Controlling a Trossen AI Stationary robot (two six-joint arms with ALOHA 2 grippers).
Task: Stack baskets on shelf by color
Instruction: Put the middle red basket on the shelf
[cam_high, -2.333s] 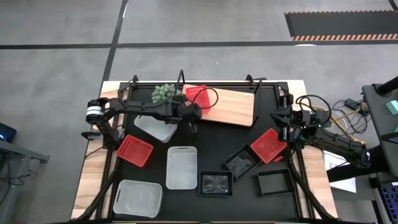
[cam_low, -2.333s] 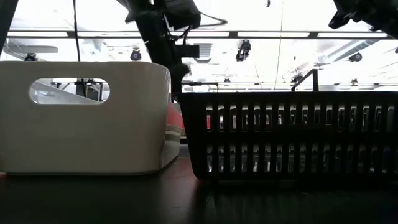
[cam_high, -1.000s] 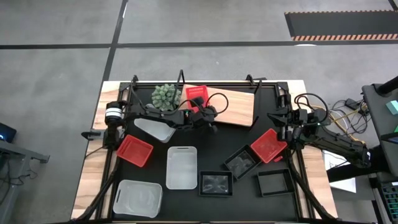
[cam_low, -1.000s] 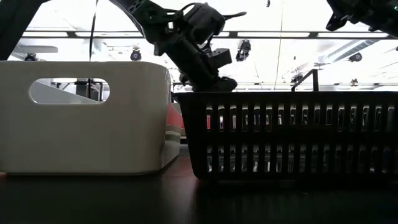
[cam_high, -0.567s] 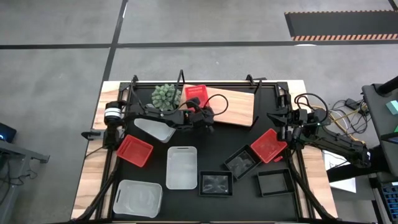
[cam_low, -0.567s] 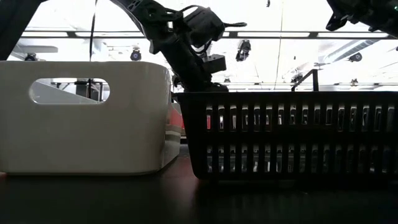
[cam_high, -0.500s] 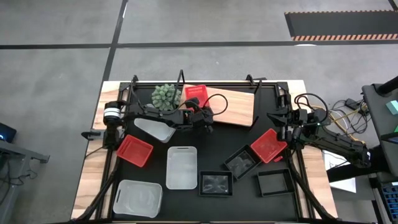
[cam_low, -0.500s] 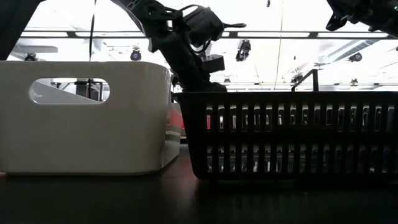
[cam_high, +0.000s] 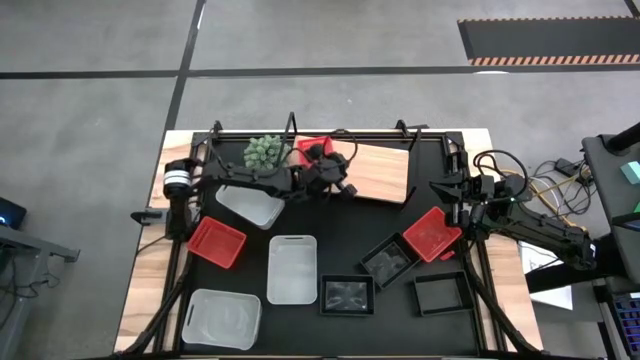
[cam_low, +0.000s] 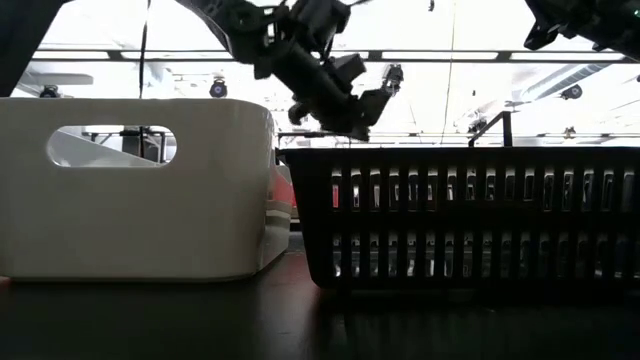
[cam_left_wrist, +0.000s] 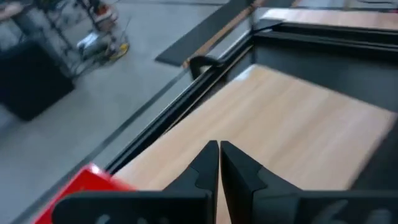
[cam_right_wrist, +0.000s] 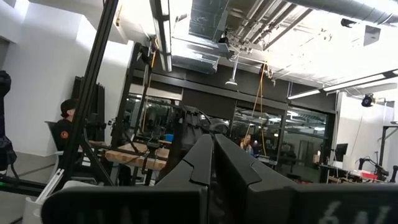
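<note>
The wooden shelf (cam_high: 380, 172) lies at the table's far side, and one red basket (cam_high: 308, 147) rests on its left end, partly hidden by my left arm. My left gripper (cam_high: 345, 183) hovers shut above the board, just right of that basket (cam_left_wrist: 87, 183); in the low view it hangs raised (cam_low: 372, 102). In the left wrist view its shut tips (cam_left_wrist: 219, 149) point across the bare shelf (cam_left_wrist: 292, 130). My right gripper (cam_high: 447, 189) waits shut at the table's right side, beyond a second red basket (cam_high: 432, 232); its shut tips (cam_right_wrist: 212, 144) point into the room.
A green spiky plant (cam_high: 263, 151) stands left of the shelf. On the black mat lie a third red basket (cam_high: 216, 241), white baskets (cam_high: 250, 205) (cam_high: 292, 268) (cam_high: 222, 318) and black baskets (cam_high: 387, 262) (cam_high: 346, 295) (cam_high: 443, 293). The shelf's right part is bare.
My left gripper has risen from low at the shelf's near edge beside the red basket and shifted toward the far edge, turning so that its shut fingers now point toward the table's right over the board. It stayed shut.
</note>
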